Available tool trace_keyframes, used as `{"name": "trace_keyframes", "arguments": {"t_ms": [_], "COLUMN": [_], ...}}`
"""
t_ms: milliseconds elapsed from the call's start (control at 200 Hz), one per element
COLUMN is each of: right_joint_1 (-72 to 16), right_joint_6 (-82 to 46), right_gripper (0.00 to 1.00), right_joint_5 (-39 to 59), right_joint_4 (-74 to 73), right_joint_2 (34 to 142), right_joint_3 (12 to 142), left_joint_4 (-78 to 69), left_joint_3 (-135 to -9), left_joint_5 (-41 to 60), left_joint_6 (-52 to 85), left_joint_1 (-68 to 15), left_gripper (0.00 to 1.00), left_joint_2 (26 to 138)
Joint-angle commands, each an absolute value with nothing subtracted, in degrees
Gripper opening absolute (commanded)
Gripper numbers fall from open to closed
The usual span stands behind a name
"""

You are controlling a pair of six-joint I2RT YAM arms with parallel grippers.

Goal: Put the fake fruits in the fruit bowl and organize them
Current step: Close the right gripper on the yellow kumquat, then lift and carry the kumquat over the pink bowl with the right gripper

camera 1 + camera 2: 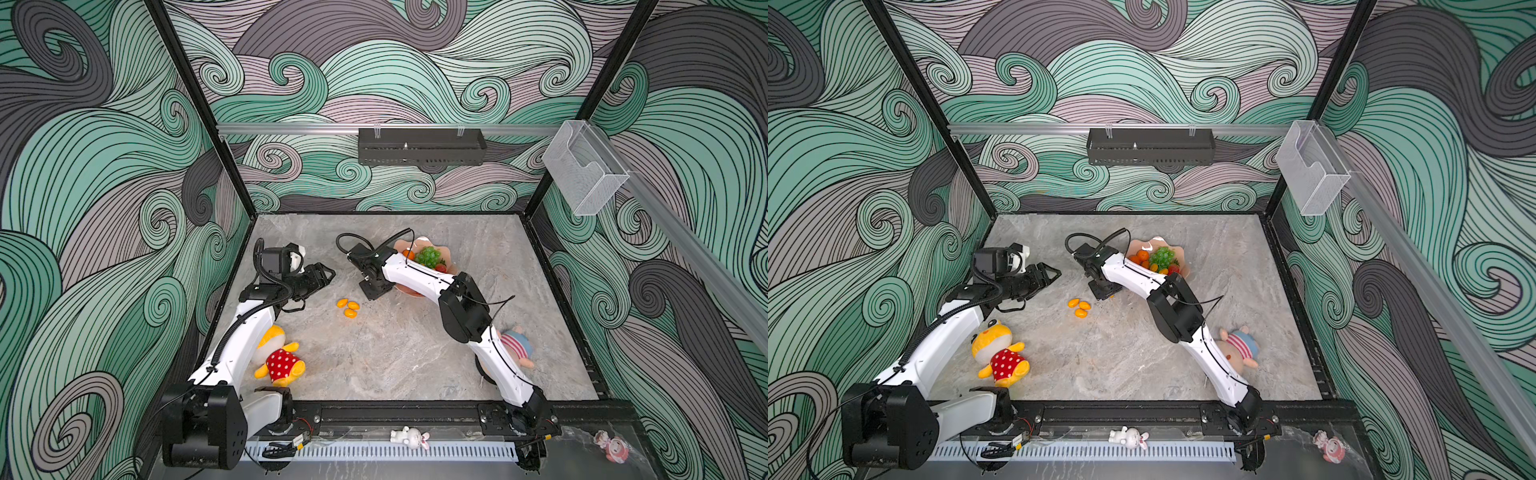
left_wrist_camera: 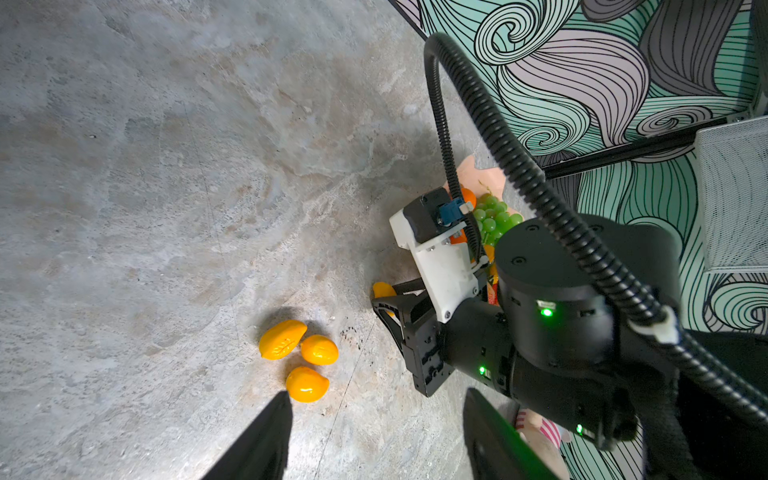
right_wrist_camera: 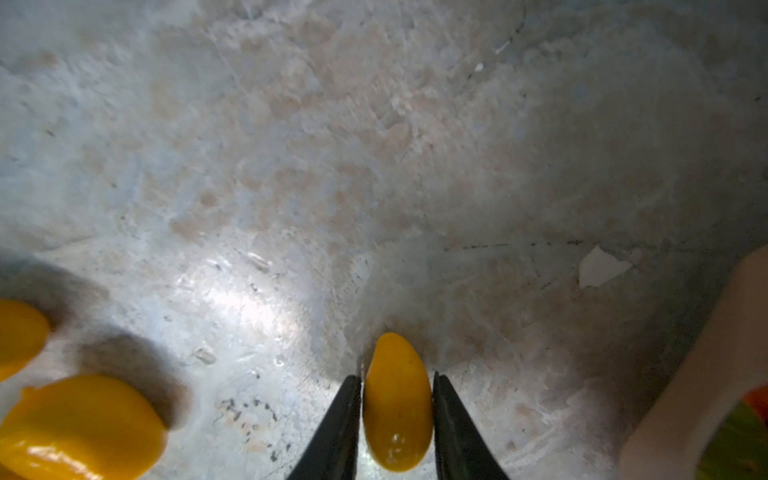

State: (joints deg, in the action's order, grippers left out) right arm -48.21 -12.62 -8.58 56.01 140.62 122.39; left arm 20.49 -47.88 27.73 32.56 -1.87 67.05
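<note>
Right wrist view: the right fingers are drawn narrow around a lone kumquat, one black finger against each flank, its tip poking out past them. Whether the fruit rests on the desk or hangs just clear of it, I cannot tell.

The left wrist view shows the left fingers spread wide with nothing between them. They hang above the desk near the three kumquats, which lie loose and bunched together.

In both top views the right arm reaches across the middle, and its fingers point down between that bunch and the fruit bowl. The bowl's scalloped rim is just beside them. In the bowl lie the green grape bunch, tangerines and a strawberry.

The middle and near stretch of the desk is bare. It is bounded on the left by the yellow plush toy beside the left arm, and on the right by the striped plush doll, which is partly under the right arm.

The desk is grey-beige marbled stone with a black frame at its edges. Walls printed with green and grey waves enclose it. A black tray hangs on the back rail and a clear box on the right rail.
</note>
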Motion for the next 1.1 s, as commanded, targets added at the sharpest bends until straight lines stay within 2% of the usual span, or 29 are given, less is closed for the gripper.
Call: {"name": "trace_keyframes", "arguments": {"t_ms": [0,425,805,1096], "right_joint_1": [-47.81,-47.74,-46.77,-41.88], "right_joint_6": [-12.83,-12.91,-14.46,-15.12], "right_gripper": [0.28,0.22,0.21,0.21], "right_joint_5": [-8.1,-6.24,-2.97,-2.11], "right_joint_4": [57.18,57.18,52.24,49.4], "right_joint_2": [141.2,136.49,120.57,110.52], "right_joint_3": [122.79,120.63,108.05,98.65], "left_joint_4": [20.06,20.4,20.42,21.63], "left_joint_3": [-49.57,-49.79,-50.09,-52.53], "left_joint_5": [29.09,29.5,29.44,27.02], "left_joint_6": [31.66,30.75,28.69,26.5], "left_joint_1": [-1.4,-1.41,-3.84,-10.75], "left_gripper": [0.67,0.67,0.67,0.67], "left_joint_2": [67.56,67.17,67.19,69.39]}}
